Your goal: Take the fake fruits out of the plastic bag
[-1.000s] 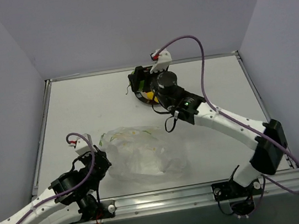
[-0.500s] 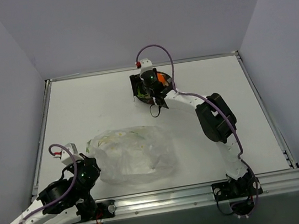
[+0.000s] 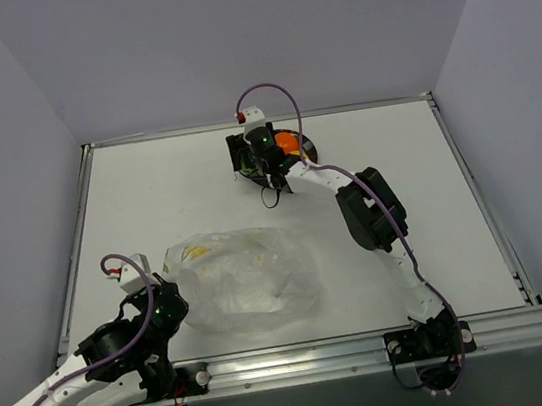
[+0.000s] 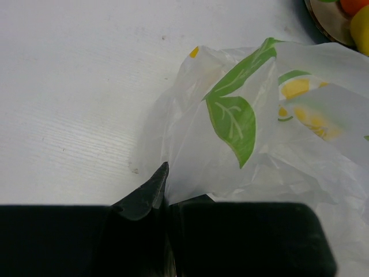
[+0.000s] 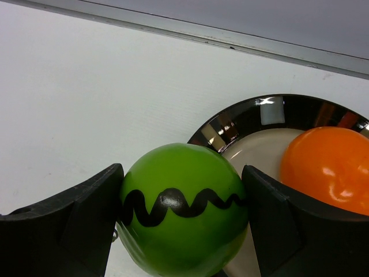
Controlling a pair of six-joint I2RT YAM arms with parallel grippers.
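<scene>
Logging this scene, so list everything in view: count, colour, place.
green fruit: one, green with black wavy line, between the right jaws at the plate's rim
orange fruit: one, orange, on the plate
yellow fruit: one, yellow, on the plate
plate: one, dark glossy rim, table's far middle
plastic bag: one, clear with green and yellow prints, near left
table: one, white
left jaws: one pair, black, shut on the plastic bag
right jaws: one pair, black, shut on the green fruit

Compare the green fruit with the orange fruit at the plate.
The green fruit is clamped in the right gripper; the orange fruit lies free on the plate. The green fruit bears a black wavy line; the orange fruit is plain. Both are round and glossy.
</scene>
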